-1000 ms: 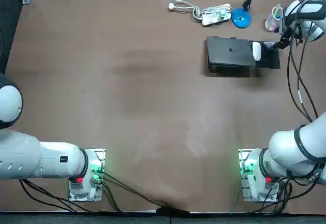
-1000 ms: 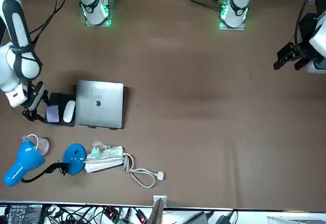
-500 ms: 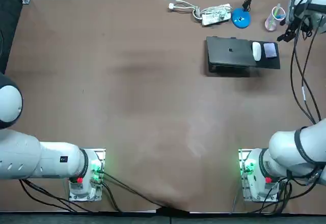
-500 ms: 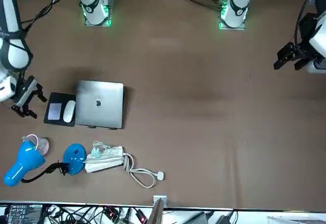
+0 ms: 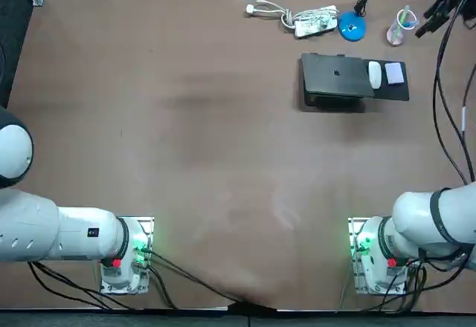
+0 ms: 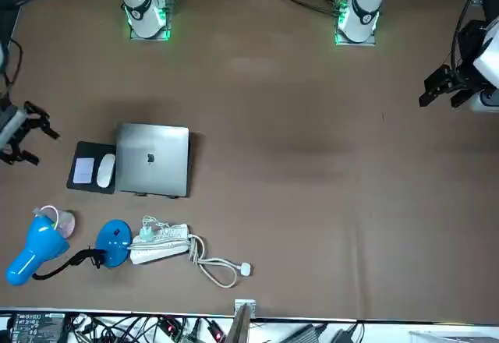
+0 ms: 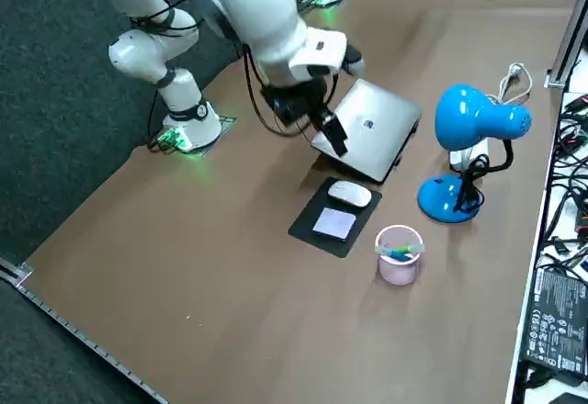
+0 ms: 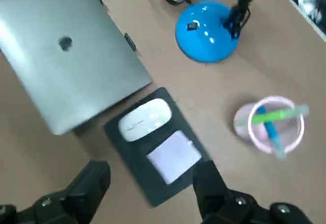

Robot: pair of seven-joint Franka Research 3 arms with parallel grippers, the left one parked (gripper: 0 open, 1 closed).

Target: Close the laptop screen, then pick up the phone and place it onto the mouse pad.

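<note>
The silver laptop (image 5: 335, 78) (image 6: 153, 158) (image 7: 367, 129) (image 8: 66, 56) lies shut on the table. Right beside it is the black mouse pad (image 5: 390, 91) (image 6: 86, 186) (image 7: 308, 225) (image 8: 147, 193). On the pad rest a white mouse (image 5: 375, 74) (image 6: 104, 170) (image 7: 349, 194) (image 8: 144, 118) and the pale lavender phone (image 5: 395, 73) (image 6: 82, 171) (image 7: 334, 223) (image 8: 174, 155), flat and side by side. My right gripper (image 5: 435, 21) (image 6: 35, 136) (image 7: 331, 136) (image 8: 150, 169) hangs open and empty, raised above the table off the pad's outer side.
A blue desk lamp (image 5: 352, 26) (image 6: 39, 253) (image 7: 478, 124) (image 8: 206, 30), a pink cup with pens (image 5: 400, 28) (image 6: 61, 221) (image 7: 398, 252) (image 8: 270, 124) and a white power strip with cable (image 5: 312, 21) (image 6: 160, 245) stand along the far edge behind the laptop.
My right gripper has drawn back from the phone on the pad and risen toward the table's far right corner. The phone stays on the pad next to the mouse.
</note>
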